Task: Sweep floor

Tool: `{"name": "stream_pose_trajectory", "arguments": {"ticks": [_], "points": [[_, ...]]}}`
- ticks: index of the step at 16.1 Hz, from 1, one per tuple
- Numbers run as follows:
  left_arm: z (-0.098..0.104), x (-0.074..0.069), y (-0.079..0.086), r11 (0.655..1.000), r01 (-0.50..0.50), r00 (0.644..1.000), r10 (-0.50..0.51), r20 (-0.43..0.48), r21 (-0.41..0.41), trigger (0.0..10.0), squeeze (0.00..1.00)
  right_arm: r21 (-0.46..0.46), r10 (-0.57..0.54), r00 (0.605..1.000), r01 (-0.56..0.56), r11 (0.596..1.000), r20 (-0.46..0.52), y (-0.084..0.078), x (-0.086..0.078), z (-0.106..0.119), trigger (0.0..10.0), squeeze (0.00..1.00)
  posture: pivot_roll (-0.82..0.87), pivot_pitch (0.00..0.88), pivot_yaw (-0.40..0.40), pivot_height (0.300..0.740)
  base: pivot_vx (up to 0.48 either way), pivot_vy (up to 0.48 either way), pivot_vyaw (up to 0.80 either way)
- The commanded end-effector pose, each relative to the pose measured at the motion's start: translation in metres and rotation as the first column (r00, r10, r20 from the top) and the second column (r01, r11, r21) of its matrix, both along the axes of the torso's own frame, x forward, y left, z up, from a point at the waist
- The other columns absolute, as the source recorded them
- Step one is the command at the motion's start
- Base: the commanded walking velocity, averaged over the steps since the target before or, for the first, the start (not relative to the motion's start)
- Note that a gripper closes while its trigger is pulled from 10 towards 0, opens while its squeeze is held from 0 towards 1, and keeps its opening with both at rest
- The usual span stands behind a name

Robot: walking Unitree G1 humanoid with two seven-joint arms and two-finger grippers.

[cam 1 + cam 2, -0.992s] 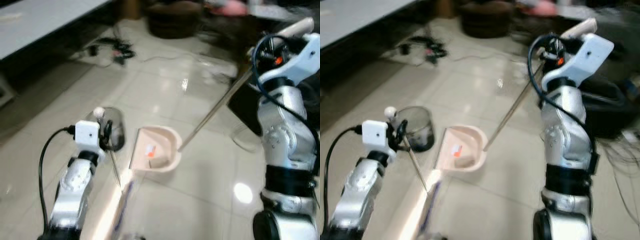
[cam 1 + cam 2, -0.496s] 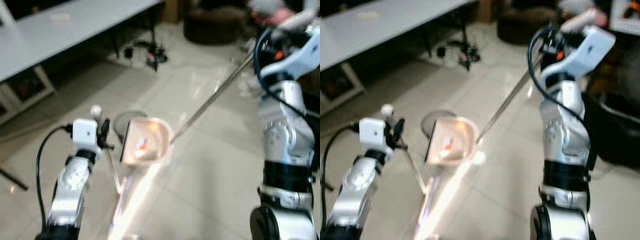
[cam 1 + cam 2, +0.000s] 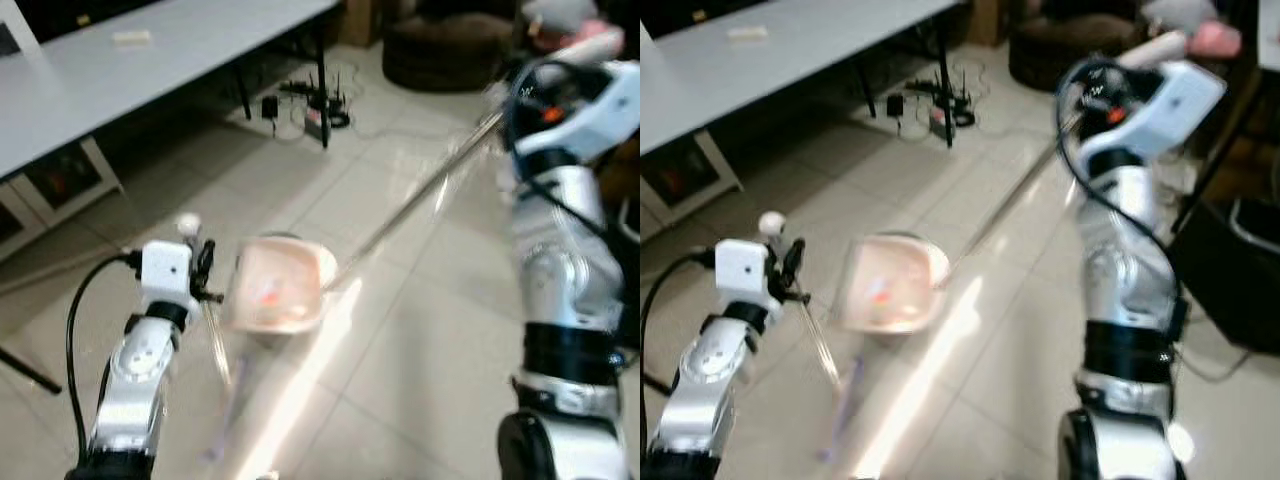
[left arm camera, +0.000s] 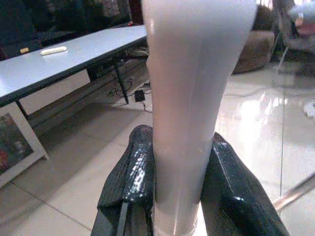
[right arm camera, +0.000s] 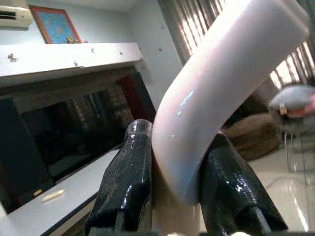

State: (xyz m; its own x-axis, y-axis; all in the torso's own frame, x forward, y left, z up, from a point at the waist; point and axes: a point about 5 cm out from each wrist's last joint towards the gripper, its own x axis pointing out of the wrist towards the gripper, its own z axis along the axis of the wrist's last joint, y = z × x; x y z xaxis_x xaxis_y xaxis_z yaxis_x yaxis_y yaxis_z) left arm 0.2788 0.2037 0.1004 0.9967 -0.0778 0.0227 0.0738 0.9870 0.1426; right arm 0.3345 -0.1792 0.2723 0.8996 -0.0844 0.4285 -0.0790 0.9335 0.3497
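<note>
The biggest worry from where I stand is the pale pink plastic dustpan [image 3: 277, 290] on its long thin metal pole [image 3: 420, 200]. It hangs tipped up with its open face turned toward the robot, and a small orange-red scrap [image 3: 269, 296] sits inside. If the pole rolls in the grip or the pan tilts further, I reckon that scrap slides straight back onto the glossy cream tiled floor [image 3: 400, 340]. The pan's lower edge looks lifted off the tiles (the blur makes that hard to swear to), so anything swept at it now would likely pass underneath.

The right gripper [image 5: 172, 196] is clamped on the curved pale pink handle [image 5: 221, 83] at the pole's top, fingers pressed on either side. That silver arm is raised high, with its elbow bent and the wrist up near shoulder level, so the pole slants down and across to the pan in front of the robot.

The left gripper [image 4: 179, 196] squeezes the straight pale handle of the slim broom [image 4: 197, 88], a finger on each flank. Its forearm rises almost upright from the lower corner of the head view, with the white wrist box [image 3: 166, 268] on top and the stick [image 3: 215, 340] dropping toward the floor just beside the pan. The brush end is too smeared to make out.

A long white table [image 3: 150, 60] and a tangle of cables [image 3: 310, 100] lie well apart, further back.
</note>
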Motion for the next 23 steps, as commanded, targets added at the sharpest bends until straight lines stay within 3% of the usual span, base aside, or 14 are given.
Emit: {"name": "stream_pose_trajectory", "arguments": {"ticks": [1,9,12,18,23], "points": [[0.0072,-0.0006,0.0082,0.999,-0.021,0.999,0.020,0.032,0.030,10.0,0.00,0.027,0.046,0.997,-0.048,0.998,0.067,0.0119,-0.0022,0.0125,10.0,0.00,0.05,0.035,0.058,0.740,0.412,0.000,0.00],[0.0055,-0.0041,0.0131,0.999,-0.027,0.999,0.026,0.025,0.044,10.0,0.00,-0.013,0.041,0.998,-0.041,0.999,0.048,0.0148,-0.0034,0.0090,10.0,0.00,0.05,0.042,0.062,0.740,0.412,0.000,0.00],[0.0063,-0.0037,0.0140,0.998,-0.030,0.999,0.029,0.026,0.048,10.0,0.00,0.050,0.040,0.998,-0.043,0.998,0.051,0.0099,-0.0047,0.0068,10.0,0.00,0.05,0.041,0.059,0.740,0.412,0.000,0.00],[0.0069,-0.0044,0.0161,0.998,-0.035,0.999,0.034,0.027,0.042,10.0,0.00,0.062,0.034,0.999,-0.037,0.997,0.041,0.0108,-0.0037,0.0036,10.0,0.00,0.06,0.046,0.056,0.740,0.402,0.000,0.00],[0.0078,-0.0062,0.0162,0.999,-0.031,0.999,0.030,0.028,0.041,10.0,0.00,0.065,0.023,0.999,-0.026,0.998,0.044,0.0083,-0.0048,0.0025,10.0,0.00,0.06,0.049,0.060,0.740,0.000,0.000,0.00]]}}
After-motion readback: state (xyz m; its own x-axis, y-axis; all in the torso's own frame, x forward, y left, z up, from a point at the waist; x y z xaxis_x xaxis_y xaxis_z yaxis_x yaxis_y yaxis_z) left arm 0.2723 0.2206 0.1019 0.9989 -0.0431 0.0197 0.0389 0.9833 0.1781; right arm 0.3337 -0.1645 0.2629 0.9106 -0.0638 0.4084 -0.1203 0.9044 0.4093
